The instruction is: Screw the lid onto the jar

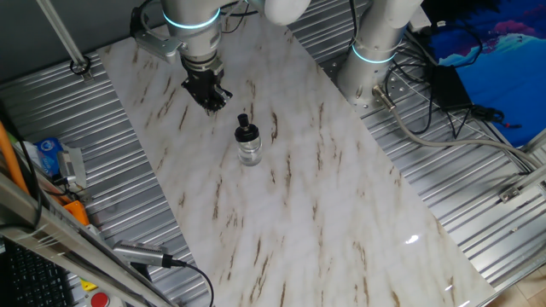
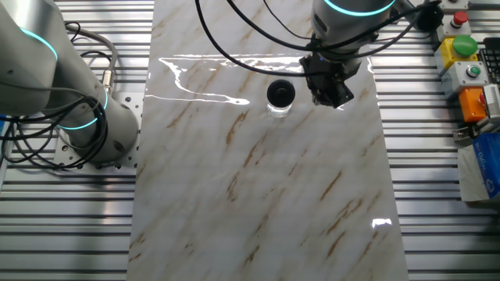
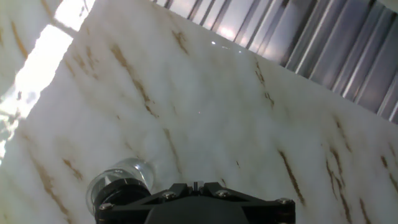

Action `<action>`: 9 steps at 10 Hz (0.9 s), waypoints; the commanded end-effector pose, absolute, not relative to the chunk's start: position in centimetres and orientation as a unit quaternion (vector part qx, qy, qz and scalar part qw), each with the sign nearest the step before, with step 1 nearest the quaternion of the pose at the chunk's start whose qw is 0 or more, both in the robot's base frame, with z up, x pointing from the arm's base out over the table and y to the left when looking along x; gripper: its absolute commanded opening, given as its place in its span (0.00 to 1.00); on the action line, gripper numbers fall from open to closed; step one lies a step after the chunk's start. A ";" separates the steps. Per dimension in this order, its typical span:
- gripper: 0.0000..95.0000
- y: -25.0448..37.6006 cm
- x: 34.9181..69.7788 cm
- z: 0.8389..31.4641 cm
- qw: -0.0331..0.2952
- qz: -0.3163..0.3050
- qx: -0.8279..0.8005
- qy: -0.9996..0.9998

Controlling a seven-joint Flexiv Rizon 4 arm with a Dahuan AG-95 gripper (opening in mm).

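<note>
Fixed views show a small clear jar [image 1: 249,152] standing upright on a marble table [image 1: 341,213] with a black lid [image 1: 245,130] on top. Just beside it hovers the gripper [image 1: 210,94], apart from it, holding nothing; its jaws are shut.

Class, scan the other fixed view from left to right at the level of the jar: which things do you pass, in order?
Second robot arm's base → black lid sitting on the glass jar → gripper beside it, apart from it → button box at the right edge.
</note>
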State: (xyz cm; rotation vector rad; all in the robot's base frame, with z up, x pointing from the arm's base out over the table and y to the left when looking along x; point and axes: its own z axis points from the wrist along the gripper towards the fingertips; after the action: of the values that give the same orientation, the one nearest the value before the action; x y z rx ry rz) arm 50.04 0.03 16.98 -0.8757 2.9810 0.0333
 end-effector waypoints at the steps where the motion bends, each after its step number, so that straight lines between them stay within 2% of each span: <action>1: 0.00 0.0 50.0 17.0 0.017 0.011 -0.289 0.957; 8: 0.00 0.3 49.0 17.3 0.022 0.027 -0.304 0.952; 9: 0.20 0.6 48.1 17.4 0.025 0.035 -0.307 0.951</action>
State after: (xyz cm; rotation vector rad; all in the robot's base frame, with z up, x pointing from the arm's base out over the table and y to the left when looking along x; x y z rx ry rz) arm 48.22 0.48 17.38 -0.9516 2.9417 0.1070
